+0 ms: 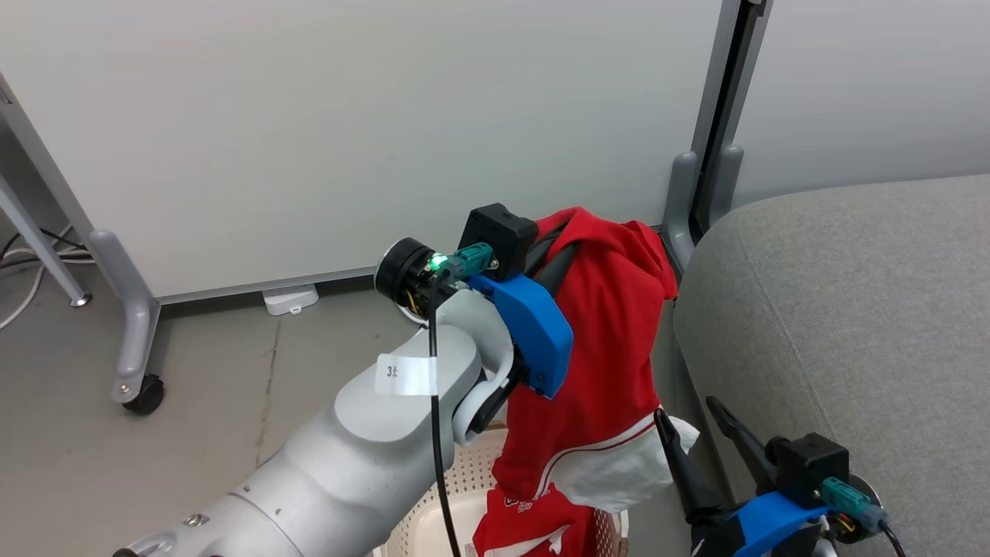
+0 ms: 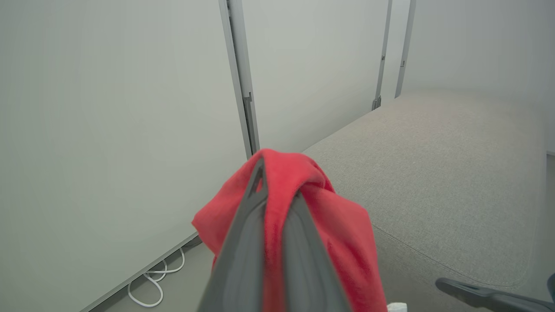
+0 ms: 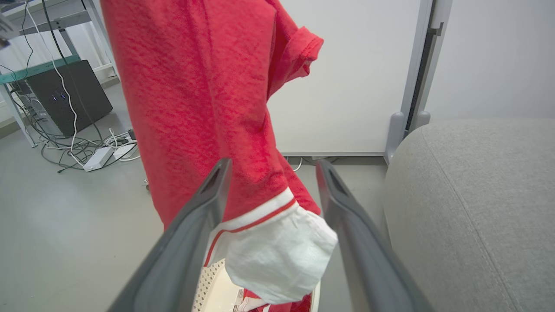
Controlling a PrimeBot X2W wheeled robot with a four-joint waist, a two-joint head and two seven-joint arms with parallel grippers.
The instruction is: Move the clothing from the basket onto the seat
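White partition panels (image 1: 348, 139) stand behind the sofa (image 1: 851, 325), with a grey post (image 1: 700, 193) at the sofa's end. Farther from the sofa, a black computer box (image 3: 65, 95) and loose cables (image 3: 99, 151) lie on the floor. The left arm (image 1: 363, 449) covers part of the basket (image 1: 476, 476) beside the sofa, and a second red garment (image 1: 526, 530) in it is cut off. The left pincer (image 2: 279, 182) is clamped on a red garment (image 1: 611, 340) that hangs just beside the sofa, not on it. The right pincer (image 1: 685, 408) gapes wide and holds nothing, with the garment's white hem (image 3: 277, 251) between its fingers.
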